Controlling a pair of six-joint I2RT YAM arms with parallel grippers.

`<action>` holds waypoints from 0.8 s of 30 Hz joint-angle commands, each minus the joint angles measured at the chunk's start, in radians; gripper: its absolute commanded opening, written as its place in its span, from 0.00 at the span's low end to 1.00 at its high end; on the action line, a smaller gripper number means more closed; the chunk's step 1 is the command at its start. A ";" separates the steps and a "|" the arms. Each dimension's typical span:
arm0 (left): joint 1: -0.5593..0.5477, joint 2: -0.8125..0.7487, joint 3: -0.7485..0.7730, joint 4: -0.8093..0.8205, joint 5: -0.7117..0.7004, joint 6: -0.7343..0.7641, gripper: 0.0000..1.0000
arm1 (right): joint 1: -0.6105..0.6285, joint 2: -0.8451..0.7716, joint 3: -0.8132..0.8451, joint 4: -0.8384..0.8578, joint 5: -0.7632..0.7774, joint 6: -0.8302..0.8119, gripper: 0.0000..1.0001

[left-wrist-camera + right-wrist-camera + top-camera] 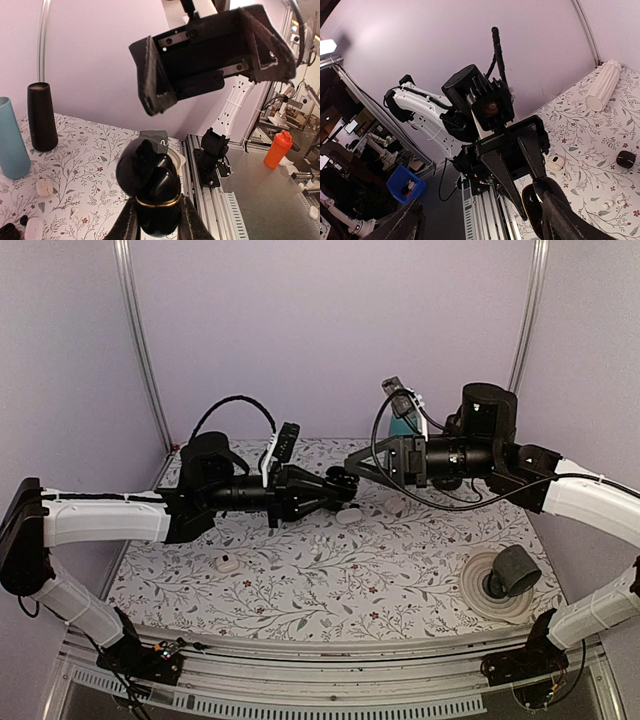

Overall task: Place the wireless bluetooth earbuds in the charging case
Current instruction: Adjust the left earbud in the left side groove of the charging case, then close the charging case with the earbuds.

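Note:
My left gripper (156, 220) is shut on the lower half of a glossy black charging case (150, 175), held above the table with its lid swung open. I cannot tell whether an earbud lies inside. My right gripper (210, 55) hovers just above the case, open, with nothing between its fingers. In the top view the two grippers, left (345, 483) and right (365, 462), meet above the middle of the table. The right wrist view shows the case (545, 200) beside my right finger (570, 220). Small white pieces (44, 187) (607, 205) that look like earbuds lie on the floral mat.
A black vase (42, 117) and a blue vase (11, 137) stand at the back of the mat. White pebble-shaped cases (349, 515) (229, 563) lie on it. A black cylinder (515, 570) rests on a white disc at the right. A ribbed white vase (602, 85) lies on its side further off.

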 commanded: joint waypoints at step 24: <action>0.025 0.044 0.053 0.066 0.053 -0.088 0.00 | 0.007 -0.036 -0.012 -0.008 -0.010 -0.077 0.63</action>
